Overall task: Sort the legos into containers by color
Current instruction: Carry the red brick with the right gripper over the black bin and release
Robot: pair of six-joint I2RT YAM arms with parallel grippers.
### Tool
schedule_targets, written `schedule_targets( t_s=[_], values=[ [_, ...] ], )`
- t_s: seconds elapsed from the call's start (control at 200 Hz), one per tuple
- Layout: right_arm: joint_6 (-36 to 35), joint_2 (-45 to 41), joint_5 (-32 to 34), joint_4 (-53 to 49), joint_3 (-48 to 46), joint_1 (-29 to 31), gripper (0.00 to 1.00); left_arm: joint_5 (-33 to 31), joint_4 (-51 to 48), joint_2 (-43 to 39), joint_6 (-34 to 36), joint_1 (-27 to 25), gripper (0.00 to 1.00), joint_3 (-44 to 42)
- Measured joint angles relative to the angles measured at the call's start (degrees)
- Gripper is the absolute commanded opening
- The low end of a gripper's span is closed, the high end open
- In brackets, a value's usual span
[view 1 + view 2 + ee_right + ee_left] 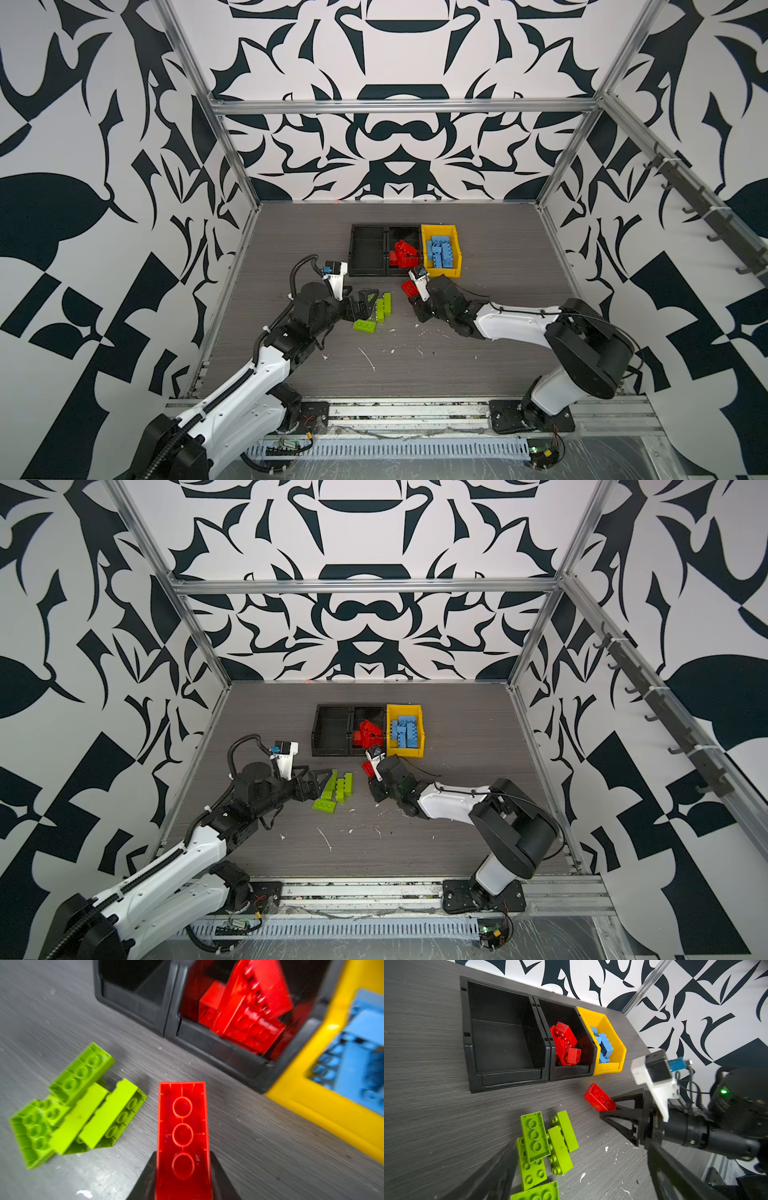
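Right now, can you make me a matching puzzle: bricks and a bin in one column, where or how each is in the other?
1. lime green studded plastic bricks
2. light blue studded plastic bricks
3. red studded plastic brick outside the bins
4. left-hand black plastic bin

a. inside the bright yellow plastic bin
b. empty
c. loose on the grey table
d. clamped in the right gripper

Pairs: 1-c, 2-a, 3-d, 4-b.
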Motion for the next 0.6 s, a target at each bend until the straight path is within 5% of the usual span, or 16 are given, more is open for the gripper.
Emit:
schedule_targets(
  t_s=[0.265,0.6],
  values=[
    [1.6,-5.9,2.1,-3.9,1.1,0.0,0.3,0.0,0.0,0.0,0.0,0.0,1.0,0.0],
    [1.4,1.0,3.1,-8.6,13.2,-2.3,0.31,0.0,0.0,0.0,0.0,0.0,1.0,0.0]
  ],
)
